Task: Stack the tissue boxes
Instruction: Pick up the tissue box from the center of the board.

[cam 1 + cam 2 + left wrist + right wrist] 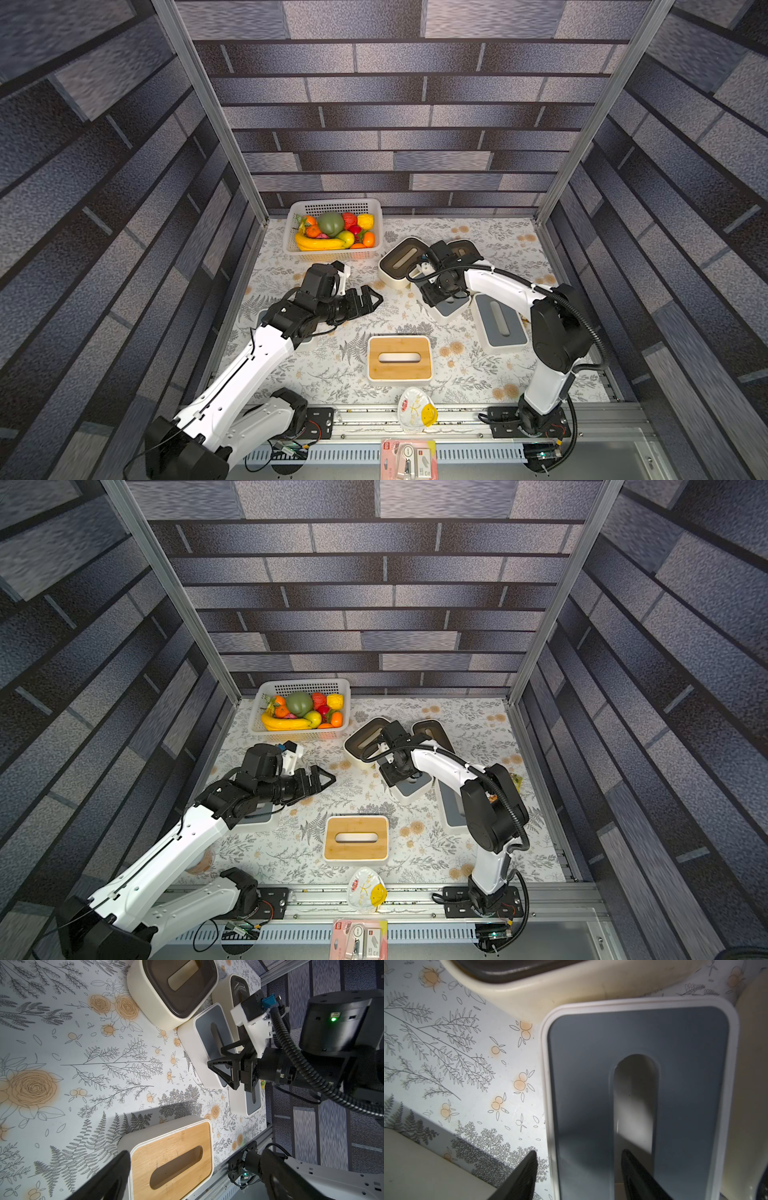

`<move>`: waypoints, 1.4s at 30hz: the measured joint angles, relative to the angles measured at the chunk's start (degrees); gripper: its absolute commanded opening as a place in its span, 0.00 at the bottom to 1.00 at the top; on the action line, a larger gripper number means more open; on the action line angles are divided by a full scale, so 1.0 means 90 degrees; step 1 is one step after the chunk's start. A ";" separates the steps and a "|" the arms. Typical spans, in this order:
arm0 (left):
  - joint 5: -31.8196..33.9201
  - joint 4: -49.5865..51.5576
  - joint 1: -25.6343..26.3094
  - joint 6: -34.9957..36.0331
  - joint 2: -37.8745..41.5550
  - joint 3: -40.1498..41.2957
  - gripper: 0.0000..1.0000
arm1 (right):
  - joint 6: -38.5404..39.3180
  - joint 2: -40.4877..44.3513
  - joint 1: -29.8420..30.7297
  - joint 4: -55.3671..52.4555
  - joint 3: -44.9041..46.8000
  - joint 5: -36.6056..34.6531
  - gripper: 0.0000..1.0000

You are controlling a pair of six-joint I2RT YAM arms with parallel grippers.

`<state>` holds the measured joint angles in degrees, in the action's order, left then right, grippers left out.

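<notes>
My right gripper (579, 1153) is open, low over a white tissue box with a grey lid (581, 1084) (451, 309). One finger is outside the box's long wall and the other is in the lid's slot, each with a small gap. Two cream boxes with dark-brown lids (401, 259) (465, 247) stand just behind it, and a second grey-lidded box (500, 322) lies to its right. The wood-lidded box (399, 357) (172, 1159) sits alone near the front. My left gripper (370, 297) (193, 1167) hovers open and empty at mid-table. Another grey-lidded box (259, 818) is mostly hidden under the left arm.
A white perforated basket (291, 245) of fruit stands at the back left. A face mask in a wrapper (415, 409) and a pink blister pack (409, 459) lie on the front rail. Patterned walls and metal posts close in three sides.
</notes>
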<state>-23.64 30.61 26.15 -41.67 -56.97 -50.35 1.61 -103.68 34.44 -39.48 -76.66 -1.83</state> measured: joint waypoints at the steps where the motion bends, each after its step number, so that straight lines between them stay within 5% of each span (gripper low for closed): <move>1: 0.0010 0.0012 0.0000 0.0000 0.0024 0.0000 1.00 | 0.0000 -0.0012 -0.0012 0.0010 0.0000 0.0002 0.65; 42: 0.0151 0.0029 0.0000 -0.0095 0.0075 0.0090 1.00 | 0.0114 -0.0284 -0.0027 0.0102 0.0000 0.0027 0.51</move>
<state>-22.28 30.87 26.15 -42.52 -56.29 -49.54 2.63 -106.24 34.20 -38.57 -76.66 -1.58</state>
